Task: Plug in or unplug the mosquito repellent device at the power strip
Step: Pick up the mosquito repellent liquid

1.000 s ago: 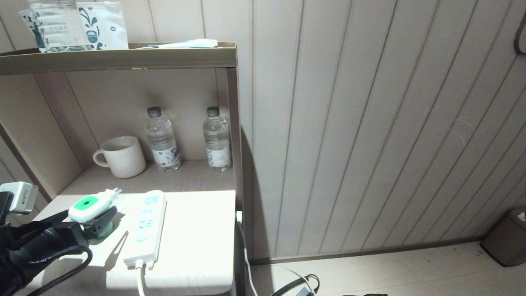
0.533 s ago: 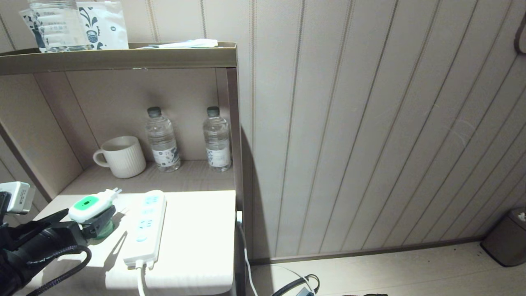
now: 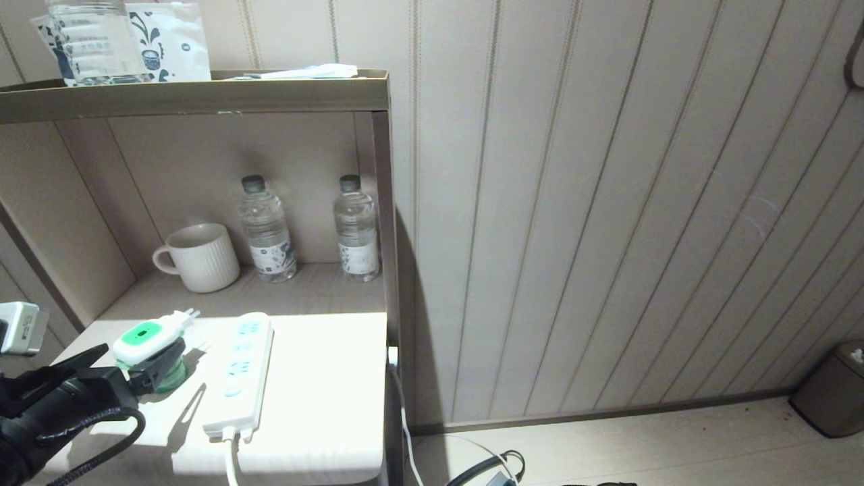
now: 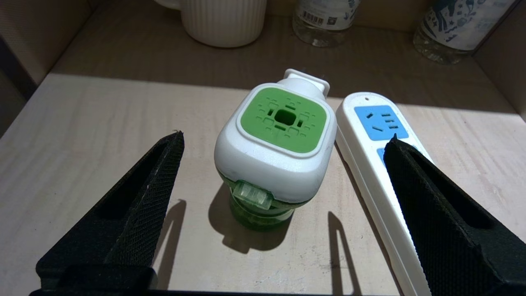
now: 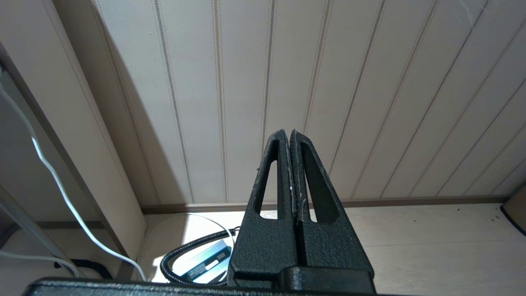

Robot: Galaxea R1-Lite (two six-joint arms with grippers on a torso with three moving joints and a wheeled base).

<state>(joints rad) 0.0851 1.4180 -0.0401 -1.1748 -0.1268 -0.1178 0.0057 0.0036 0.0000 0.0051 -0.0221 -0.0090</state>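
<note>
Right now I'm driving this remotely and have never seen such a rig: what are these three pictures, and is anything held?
It is a two-armed robot. One picture comes from its head, looking down at a shelf unit; the other two come from cameras on each wrist, behind the fingers.

On the bright shelf surface stands the mosquito repellent device, unplugged, beside the power strip. Behind them are a mug and two water bottles.

The left hand is open, its black fingers on either side of the device without touching it. Nothing is held.

The right hand is shut and empty, parked low beside the unit and facing the panelled wall.
</note>
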